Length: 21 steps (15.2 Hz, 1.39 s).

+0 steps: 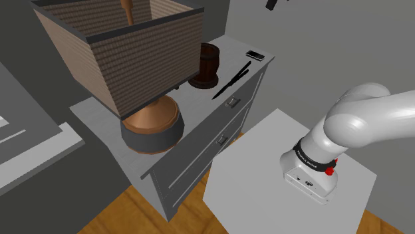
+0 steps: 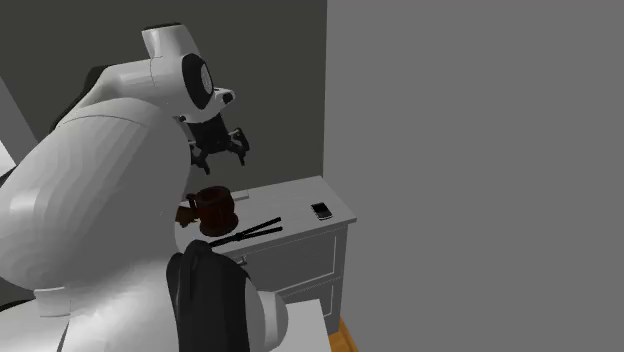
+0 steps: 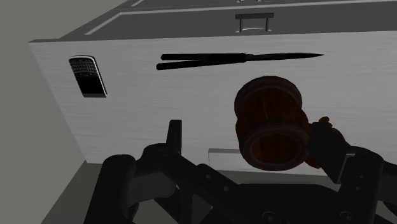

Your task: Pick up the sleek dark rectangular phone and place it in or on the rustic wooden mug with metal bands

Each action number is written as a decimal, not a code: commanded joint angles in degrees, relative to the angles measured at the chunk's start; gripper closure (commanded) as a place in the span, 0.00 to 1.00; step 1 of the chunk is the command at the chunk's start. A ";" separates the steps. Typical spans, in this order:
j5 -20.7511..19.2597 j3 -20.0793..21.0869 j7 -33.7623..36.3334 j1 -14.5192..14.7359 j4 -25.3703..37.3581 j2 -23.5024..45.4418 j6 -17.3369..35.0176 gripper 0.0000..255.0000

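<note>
— Where is the phone?
— The dark, glossy rectangular phone (image 1: pixel 255 55) lies flat at the far right corner of the pale grey counter (image 1: pixel 193 114) in the shoulder view. It is well apart from the barrel-shaped brown wooden mug (image 1: pixel 207 64) with dark bands.
— And the arm?
— The smooth white arm (image 2: pixel 100 200) arches up. Its black gripper (image 2: pixel 222 148) hangs above the counter near the mug, pointing down, fingers spread wide, holding nothing.
— Anything else?
— A slim black pointed tool (image 1: pixel 231 80) lies along the drawer-side edge, and a woven-shade lamp (image 1: pixel 126 53) stands left of the mug.
</note>
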 commanded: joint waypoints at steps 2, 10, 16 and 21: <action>-0.40 -1.29 -1.33 -0.09 -1.12 0.16 1.40 0.00; -3.30 -11.86 -12.09 -0.97 -7.18 4.85 12.94 0.00; -4.00 -20.02 -20.69 -0.96 -8.16 12.28 21.68 0.00; -2.37 -27.07 -28.78 0.23 -6.59 20.77 28.49 0.00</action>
